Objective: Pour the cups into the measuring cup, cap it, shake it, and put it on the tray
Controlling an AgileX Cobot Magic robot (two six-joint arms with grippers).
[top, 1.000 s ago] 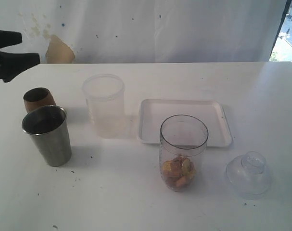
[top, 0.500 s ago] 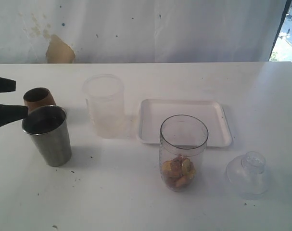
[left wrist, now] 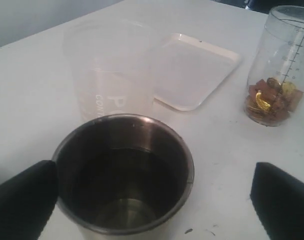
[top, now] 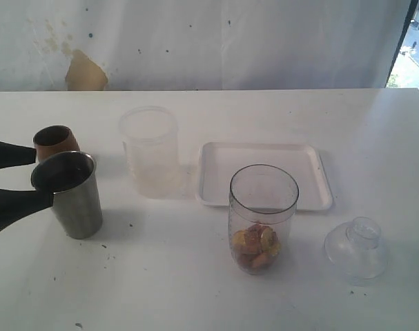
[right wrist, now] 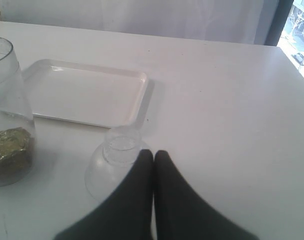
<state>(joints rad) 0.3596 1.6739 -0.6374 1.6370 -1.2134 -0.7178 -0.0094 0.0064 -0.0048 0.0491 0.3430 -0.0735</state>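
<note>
Nearest the bench's [top: 195,289] front edge: clear domed lid [top: 356,249] toward the front-right corner, resting on its wide mouth with the narrow neck up. Right gripper [right wrist: 153,156] is clenched, fingers pressed together, nothing in them, tips held well above the table, short of the lid and not touching it. Measuring cup [top: 263,217] stands upright and uncapped right of centre, near the front edge, with yellow and brown pieces in the bottom. It sits just in front of the tray's front rim, not on it. Steel tumbler [top: 67,193] is upright near the left edge. Left gripper [top: 43,178] is released, jaws spread wide and straddling the tumbler at rim height. In the wrist view one finger is close to the wall and the other is well apart, so no grasp. Tumbler inside looks dark; contents can't tell. Tray [top: 219,172] lies flat mid-bench, right of centre. Frosted tub [top: 150,152] is upright just beside the tray's left rim. Copper-brown cup [top: 55,142] is just behind the tumbler at the left edge, partly hidden by its rim; contact can't tell.
</note>
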